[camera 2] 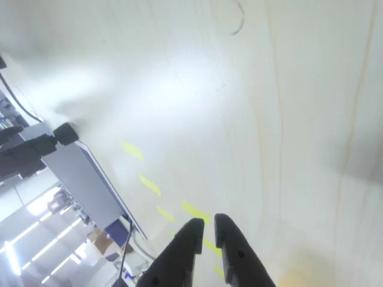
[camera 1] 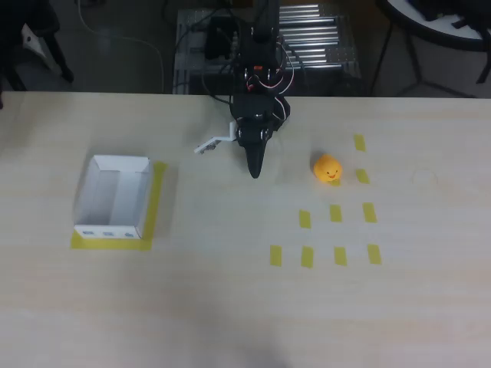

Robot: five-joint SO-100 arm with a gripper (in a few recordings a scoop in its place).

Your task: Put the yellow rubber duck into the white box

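Note:
The yellow rubber duck (camera 1: 328, 168) sits on the pale wooden table, right of centre in the overhead view, among small yellow tape marks. The white box (camera 1: 113, 196) stands at the left on a yellow tape outline, open side up and with nothing inside. My black gripper (camera 1: 255, 172) hangs at the table's upper middle, pointing down in the picture, about a hand's width left of the duck. In the wrist view my gripper (camera 2: 205, 224) has its two dark fingers nearly touching, holding nothing. An orange blur at that view's bottom edge may be the duck (camera 2: 299, 278).
Several yellow tape rectangles (camera 1: 336, 213) lie in rows right of centre. The arm's base and cables (camera 1: 257, 54) sit at the table's far edge. A small white plate (camera 1: 209, 145) sticks out from the arm's left side.

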